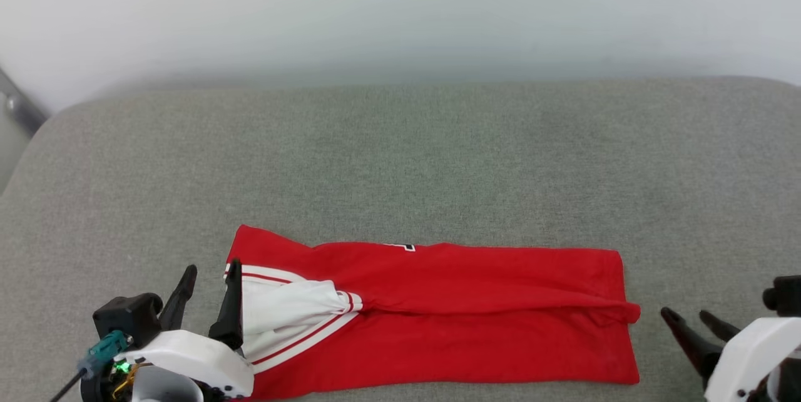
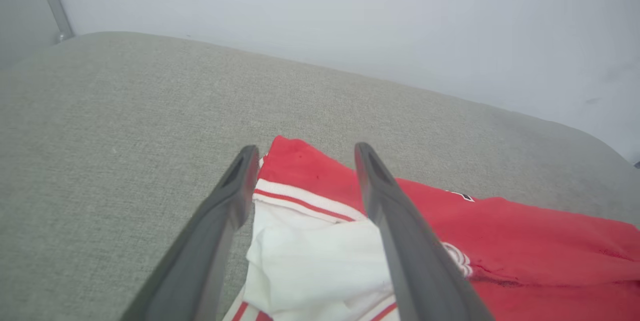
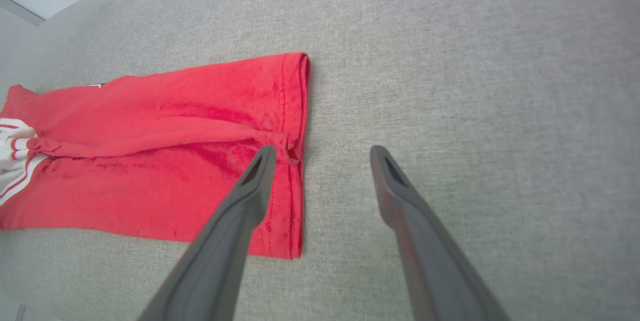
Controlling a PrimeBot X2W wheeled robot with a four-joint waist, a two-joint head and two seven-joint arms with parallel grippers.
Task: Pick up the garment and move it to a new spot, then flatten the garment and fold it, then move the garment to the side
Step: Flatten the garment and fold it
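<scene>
The garment (image 1: 450,320) lies folded into a long red band across the near part of the grey surface, its white red-striped sleeve (image 1: 285,314) on top at the left end. My left gripper (image 1: 209,273) stands open at that left end, one finger over the sleeve edge, nothing held; the left wrist view shows the garment (image 2: 525,241) and sleeve (image 2: 310,251) between and beyond the open left gripper (image 2: 302,153). My right gripper (image 1: 688,315) is open just right of the hem; in the right wrist view the garment (image 3: 165,161) lies left of the open right gripper (image 3: 322,153).
The grey fabric surface (image 1: 400,164) stretches wide behind and to both sides of the garment. A pale wall (image 1: 400,7) rises behind it. A grey metal bar (image 1: 19,108) slants at the far left corner.
</scene>
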